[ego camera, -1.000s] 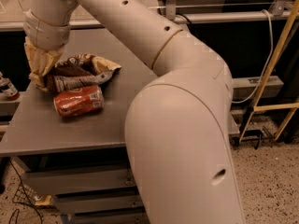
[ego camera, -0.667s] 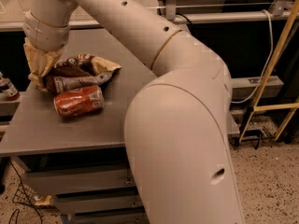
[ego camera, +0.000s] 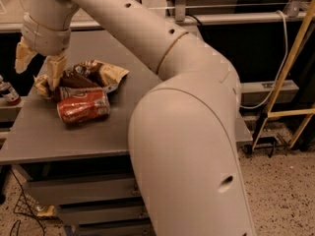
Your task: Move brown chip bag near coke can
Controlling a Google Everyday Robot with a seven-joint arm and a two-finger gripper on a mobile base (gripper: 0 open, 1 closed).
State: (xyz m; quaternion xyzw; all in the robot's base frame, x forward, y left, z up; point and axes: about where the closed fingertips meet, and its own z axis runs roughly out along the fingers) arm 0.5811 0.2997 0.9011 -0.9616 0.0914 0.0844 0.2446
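Compared with a second ago, the gripper (ego camera: 36, 73) is seen opened out at the left end of the brown chip bag (ego camera: 91, 74); bag and can are unmoved. Fingers (ego camera: 56, 70) are spread well apart and nothing is held; the right-hand finger is seen just against the bag's crumpled left edge. The bag is laid flat at the back left of the grey table (ego camera: 54, 139). The coke can (ego camera: 83, 107) is laid on its side, touching the bag's near edge. A small bottle (ego camera: 8, 93) is noted at the left margin.
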